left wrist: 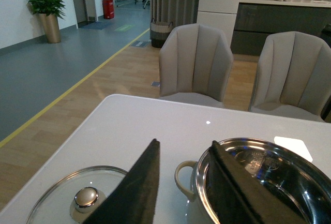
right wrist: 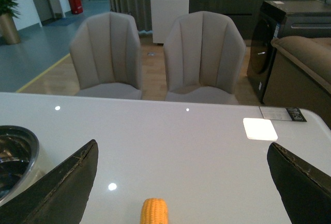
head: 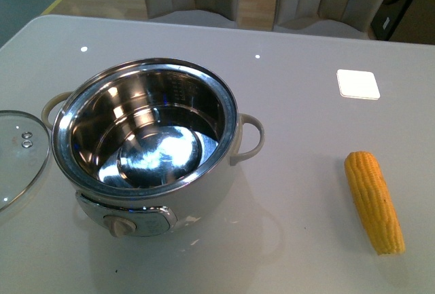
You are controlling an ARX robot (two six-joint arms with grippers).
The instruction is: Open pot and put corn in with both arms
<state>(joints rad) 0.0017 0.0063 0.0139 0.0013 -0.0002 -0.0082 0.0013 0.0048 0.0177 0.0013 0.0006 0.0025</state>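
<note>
The cream-white pot (head: 146, 131) stands open on the white table, its steel bowl empty, dial panel facing me. Its glass lid (head: 17, 155) lies flat on the table to its left. The corn (head: 374, 200) lies on the table at the right, pointing away from me. Neither arm shows in the front view. In the left wrist view my left gripper (left wrist: 183, 149) is open and empty, above the gap between the lid (left wrist: 77, 198) and the pot (left wrist: 258, 177). In the right wrist view my right gripper (right wrist: 183, 151) is open wide and empty, with the corn's tip (right wrist: 154, 211) between its fingers.
A white square patch (head: 358, 83) sits on the table at the back right. Two grey chairs (right wrist: 155, 53) stand behind the table's far edge. The table (head: 299, 49) is glossy white.
</note>
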